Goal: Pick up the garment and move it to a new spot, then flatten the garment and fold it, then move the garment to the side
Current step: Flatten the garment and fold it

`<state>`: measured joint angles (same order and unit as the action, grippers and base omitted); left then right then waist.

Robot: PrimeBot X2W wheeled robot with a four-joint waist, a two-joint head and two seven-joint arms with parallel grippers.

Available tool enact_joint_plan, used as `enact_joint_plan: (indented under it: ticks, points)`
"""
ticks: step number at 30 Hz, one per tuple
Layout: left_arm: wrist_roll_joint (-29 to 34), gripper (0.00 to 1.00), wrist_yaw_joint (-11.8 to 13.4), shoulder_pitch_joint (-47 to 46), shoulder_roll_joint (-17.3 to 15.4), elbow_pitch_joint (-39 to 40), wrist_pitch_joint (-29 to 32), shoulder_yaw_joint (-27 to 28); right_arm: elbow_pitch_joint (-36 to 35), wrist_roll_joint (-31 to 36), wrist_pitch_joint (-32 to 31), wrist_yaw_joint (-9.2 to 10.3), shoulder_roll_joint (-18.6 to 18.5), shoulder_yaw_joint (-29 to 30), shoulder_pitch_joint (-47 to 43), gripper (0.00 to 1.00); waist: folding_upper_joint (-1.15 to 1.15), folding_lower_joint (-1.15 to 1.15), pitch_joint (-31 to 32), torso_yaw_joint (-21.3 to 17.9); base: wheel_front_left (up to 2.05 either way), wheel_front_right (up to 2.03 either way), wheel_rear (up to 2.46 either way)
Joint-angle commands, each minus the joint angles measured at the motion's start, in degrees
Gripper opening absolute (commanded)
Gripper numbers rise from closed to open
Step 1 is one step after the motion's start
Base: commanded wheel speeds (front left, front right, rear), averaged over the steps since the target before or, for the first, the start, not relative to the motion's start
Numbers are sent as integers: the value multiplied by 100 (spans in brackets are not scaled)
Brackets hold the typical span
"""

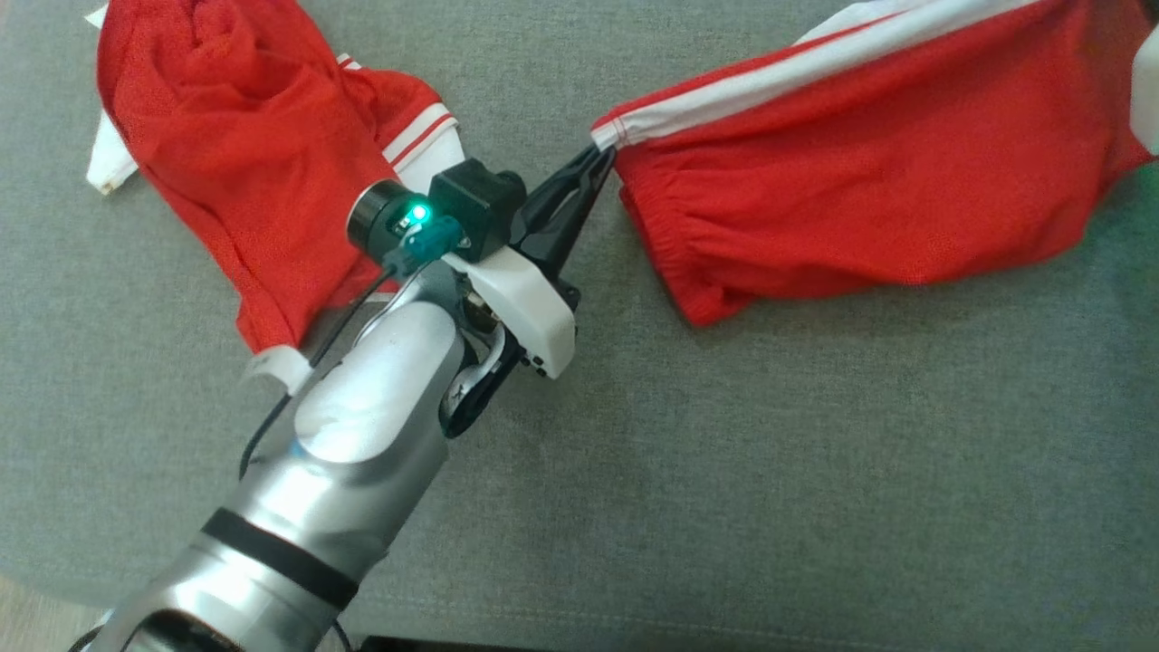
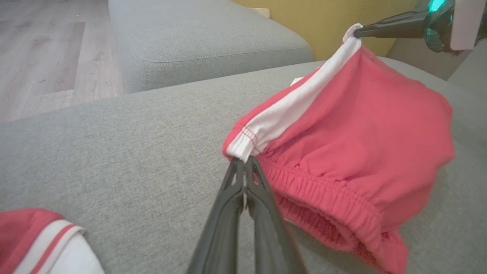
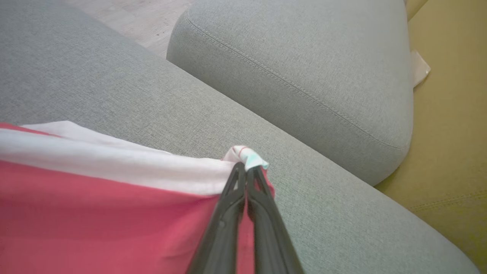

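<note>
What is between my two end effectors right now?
The red shorts: their white stripe runs from the left end effector to the right end effector, each shut on one end. The left wrist view shows it.

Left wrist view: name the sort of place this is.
Likely a home living room: a grey upholstered sofa, a wood-plank floor beside it, and red shorts over the seat.

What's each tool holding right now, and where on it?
Both hold the red shorts: left tool pinches the white side stripe at the waistband end, right tool pinches the stripe's opposite end.
</note>
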<state>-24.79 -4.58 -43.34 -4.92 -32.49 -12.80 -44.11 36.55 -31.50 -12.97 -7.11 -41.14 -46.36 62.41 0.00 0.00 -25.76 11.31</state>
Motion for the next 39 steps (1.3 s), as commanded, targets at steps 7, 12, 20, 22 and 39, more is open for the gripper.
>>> enact_joint_plan:
  ticks: [7,12,20,22,39]
  points:
    - [-38,100,34,-333,-12,-176,-160,244,387,-381,197,-37,110,-48,254,100,0,0,-36,-30,0,0,0]
    - [-32,100,75,-314,-16,-284,-202,354,592,-438,568,-37,167,-85,289,100,0,0,109,-134,0,0,0]
    - [-71,100,294,105,-96,226,-217,932,581,-872,1627,-37,562,412,-112,100,0,0,692,-438,0,0,0]
    - [-96,100,397,414,-104,561,-218,1251,480,-1002,1958,-37,772,649,-435,100,0,0,935,-565,0,0,0]
    - [221,100,567,2439,68,1942,-219,2535,-352,54,2772,-37,2484,2896,-3054,100,0,0,1905,-1130,0,0,0]
